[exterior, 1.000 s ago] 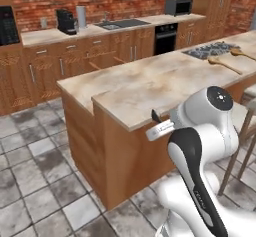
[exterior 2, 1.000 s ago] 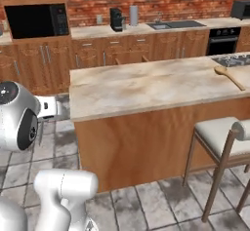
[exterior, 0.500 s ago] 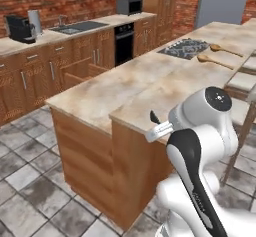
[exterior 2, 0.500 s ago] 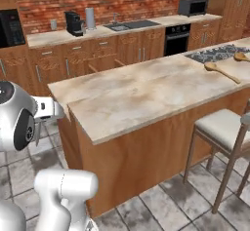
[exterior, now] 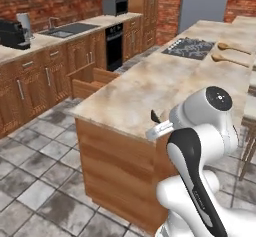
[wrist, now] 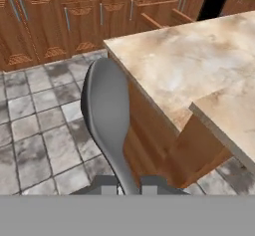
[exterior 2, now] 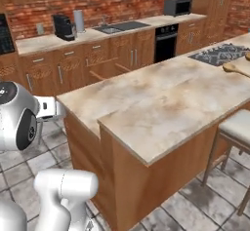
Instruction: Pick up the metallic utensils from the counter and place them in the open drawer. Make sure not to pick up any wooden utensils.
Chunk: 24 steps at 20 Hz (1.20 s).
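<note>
The gripper [wrist: 125,189] is nearly closed, its 2 dark fingertips pinching the thin stem of the silver spoon [wrist: 106,111]. In the hand view the spoon rises straight up from between the tips, bowl end away from the gripper, grey and broad against the floor tiles [wrist: 35,130].

Just beyond the spoon, to the right as the hand camera sees it, lies the near corner of the counter [wrist: 199,65] — beige marbled stone on brown wooden panels. The spoon is held off the counter's edge, over the floor, touching neither.

Farther ahead of the gripper, past that corner, the open drawer [wrist: 160,17] juts from the far side of the counter [wrist: 74,16]; in the left base view the drawer [exterior: 92,81] is well apart from the gripper [exterior: 156,123], across the countertop.

At the far end of the counter [exterior: 165,76], well beyond the gripper, 2 wooden spoons [exterior: 229,53] lie beside the black cooktop [exterior: 192,47].
</note>
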### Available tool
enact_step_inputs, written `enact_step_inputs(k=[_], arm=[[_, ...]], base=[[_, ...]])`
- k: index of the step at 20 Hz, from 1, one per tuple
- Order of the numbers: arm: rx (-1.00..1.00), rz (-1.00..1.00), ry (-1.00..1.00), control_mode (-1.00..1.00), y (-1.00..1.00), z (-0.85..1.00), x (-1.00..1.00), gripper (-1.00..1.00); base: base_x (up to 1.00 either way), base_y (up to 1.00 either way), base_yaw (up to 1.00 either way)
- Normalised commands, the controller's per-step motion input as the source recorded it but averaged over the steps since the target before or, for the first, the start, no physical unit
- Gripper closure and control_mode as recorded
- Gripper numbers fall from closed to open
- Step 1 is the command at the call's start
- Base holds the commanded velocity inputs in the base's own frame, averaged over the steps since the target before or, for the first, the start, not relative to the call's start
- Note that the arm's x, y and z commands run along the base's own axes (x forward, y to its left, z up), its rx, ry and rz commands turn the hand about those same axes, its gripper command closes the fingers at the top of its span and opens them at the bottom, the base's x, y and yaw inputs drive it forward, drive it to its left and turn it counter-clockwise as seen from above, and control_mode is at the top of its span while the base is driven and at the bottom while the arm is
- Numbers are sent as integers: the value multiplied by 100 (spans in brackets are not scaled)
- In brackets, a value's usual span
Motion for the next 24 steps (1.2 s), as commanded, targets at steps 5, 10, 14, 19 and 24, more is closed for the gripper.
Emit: enact_step_inputs(k=[5,10,14,19,24], arm=[[0,0,0,100,0,0,0,100],[0,0,0,100,0,0,0,100],[0,0,0,100,0,0,0,100],[0,0,0,100,0,0,0,100],[0,0,0,100,0,0,0,100]], base=[[27,100,-44],[30,100,-50],[32,100,-52],[16,100,-51],[2,100,-50]])
